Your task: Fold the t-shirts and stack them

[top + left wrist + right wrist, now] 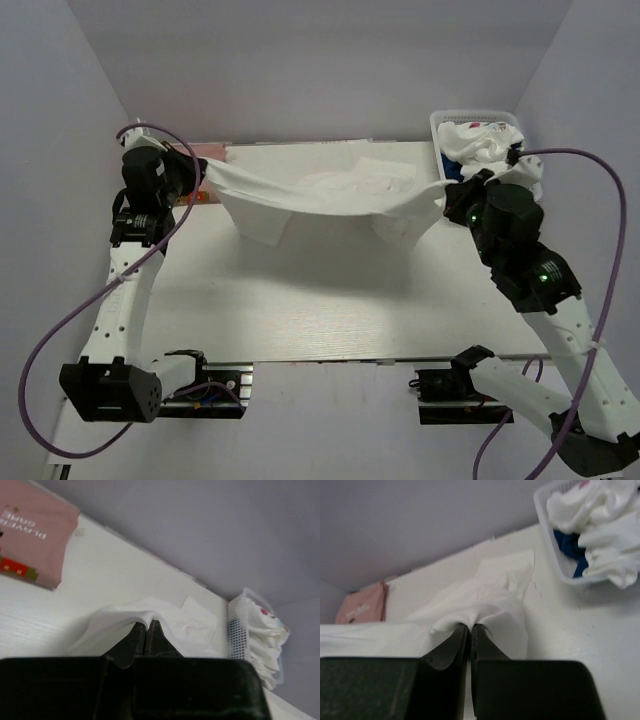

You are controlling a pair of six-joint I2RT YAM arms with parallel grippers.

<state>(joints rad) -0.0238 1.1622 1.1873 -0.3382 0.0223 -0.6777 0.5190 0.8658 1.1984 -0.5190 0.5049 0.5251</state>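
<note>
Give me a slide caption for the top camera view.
Left gripper and right gripper hold a white t-shirt stretched over the table, basket of shirts at right.

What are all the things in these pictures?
Large plain white cloth t-shirt: one, white, stretched above the table between both arms.
Folded pink cloth t-shirt with print: one, pink, table's far left.
White plastic lattice basket: one, white, table's far right corner.
Crumpled white cloth with small coloured marks: count unclear, white, in the basket.
Navy blue cloth t-shirt: one, navy, in the basket under the white cloth.
Flat white table: one, white, under everything.
Purple cables: two, purple, looping off the arms.
Left arm: one, white and black; jaws shut on the white t-shirt.
Right arm: one, white and black; jaws shut on the white t-shirt.
</note>
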